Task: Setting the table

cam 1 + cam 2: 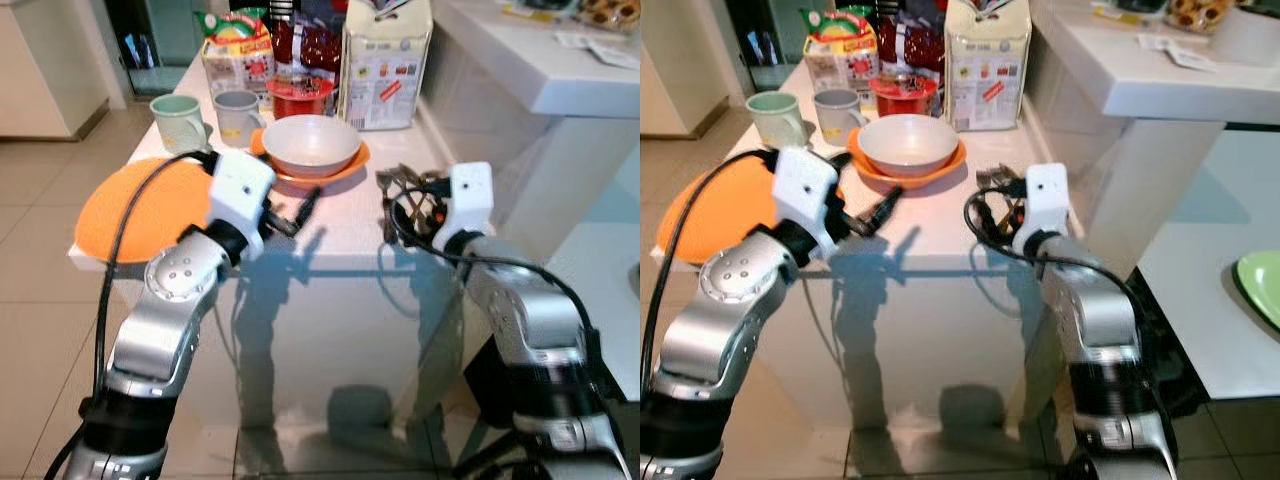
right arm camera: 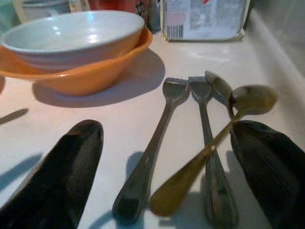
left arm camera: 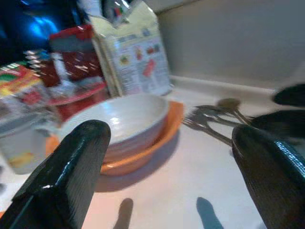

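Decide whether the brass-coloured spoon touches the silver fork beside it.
Touching. The right wrist view shows the brass-coloured spoon lying across the silver fork, its handle crossing over the fork's handle.

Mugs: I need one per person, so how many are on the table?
2. A pale green mug stands at the table's far left, and a grey mug right beside it, behind the stacked bowls. Others may be hidden.

Left gripper (image 3: 167, 167) fingers spread wide over white counter (image 3: 190, 181); white bowl (image 3: 116, 121) nested in orange bowl (image 3: 164, 126) ahead; cutlery (image 3: 214, 117) beside it; carton (image 3: 136, 52) and red container (image 3: 71, 57) behind, blurred.
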`<state>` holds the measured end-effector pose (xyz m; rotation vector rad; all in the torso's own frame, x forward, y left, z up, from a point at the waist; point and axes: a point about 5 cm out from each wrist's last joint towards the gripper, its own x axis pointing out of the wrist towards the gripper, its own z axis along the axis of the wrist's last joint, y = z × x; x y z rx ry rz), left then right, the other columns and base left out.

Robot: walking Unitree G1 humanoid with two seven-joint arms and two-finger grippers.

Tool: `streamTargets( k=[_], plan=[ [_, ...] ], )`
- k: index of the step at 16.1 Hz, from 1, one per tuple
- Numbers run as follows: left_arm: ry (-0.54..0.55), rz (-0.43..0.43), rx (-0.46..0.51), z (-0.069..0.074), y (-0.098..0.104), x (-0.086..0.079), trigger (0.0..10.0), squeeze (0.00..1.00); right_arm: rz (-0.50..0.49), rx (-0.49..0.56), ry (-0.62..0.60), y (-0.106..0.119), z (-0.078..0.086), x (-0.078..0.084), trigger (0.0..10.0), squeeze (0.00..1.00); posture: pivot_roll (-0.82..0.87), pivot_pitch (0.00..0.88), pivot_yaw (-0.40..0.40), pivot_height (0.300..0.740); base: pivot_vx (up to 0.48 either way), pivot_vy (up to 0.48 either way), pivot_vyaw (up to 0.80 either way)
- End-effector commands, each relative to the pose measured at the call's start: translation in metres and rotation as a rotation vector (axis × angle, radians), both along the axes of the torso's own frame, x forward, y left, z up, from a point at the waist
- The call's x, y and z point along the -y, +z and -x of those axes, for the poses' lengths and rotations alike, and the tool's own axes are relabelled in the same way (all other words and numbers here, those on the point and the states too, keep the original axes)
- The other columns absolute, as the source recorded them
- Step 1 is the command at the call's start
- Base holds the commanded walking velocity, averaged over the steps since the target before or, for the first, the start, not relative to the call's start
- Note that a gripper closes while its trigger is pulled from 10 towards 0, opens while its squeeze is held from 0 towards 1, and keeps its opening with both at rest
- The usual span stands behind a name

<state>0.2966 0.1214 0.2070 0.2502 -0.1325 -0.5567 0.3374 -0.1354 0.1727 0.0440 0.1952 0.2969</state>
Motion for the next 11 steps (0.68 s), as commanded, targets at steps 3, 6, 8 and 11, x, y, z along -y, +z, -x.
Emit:
streamTargets(
  k=[3, 6, 8, 11],
  plan=[
    [-0.216, -0.037, -0.085, 0.02, -0.007, 0.014, 10.0, 0.0, 0.022, -0.023, 0.036, 0.008, -0.022, -0.003, 10.0, 1.0, 0.03, 0.0, -0.015, 0.74, 0.0, 0.0, 0.0],
    [-0.21, -0.03, -0.114, 0.021, -0.009, 0.012, 10.0, 0.0, 0.103, -0.033, 0.033, 0.01, -0.035, -0.005, 10.0, 1.0, 0.04, 0.0, -0.023, 0.74, 0.0, 0.0, 0.0],
    [-0.201, -0.032, -0.122, 0.021, -0.01, 0.01, 10.0, 0.0, 0.122, -0.044, 0.017, 0.013, -0.039, -0.005, 10.0, 0.0, 0.03, 0.0, -0.023, 0.74, 0.0, 0.0, 0.0],
    [-0.212, -0.031, -0.135, 0.023, -0.011, 0.012, 10.0, 0.0, 0.084, -0.063, 0.024, 0.017, -0.044, -0.007, 10.0, 0.0, 0.03, 0.0, -0.022, 0.74, 0.0, 0.0, 0.0]
  ],
)
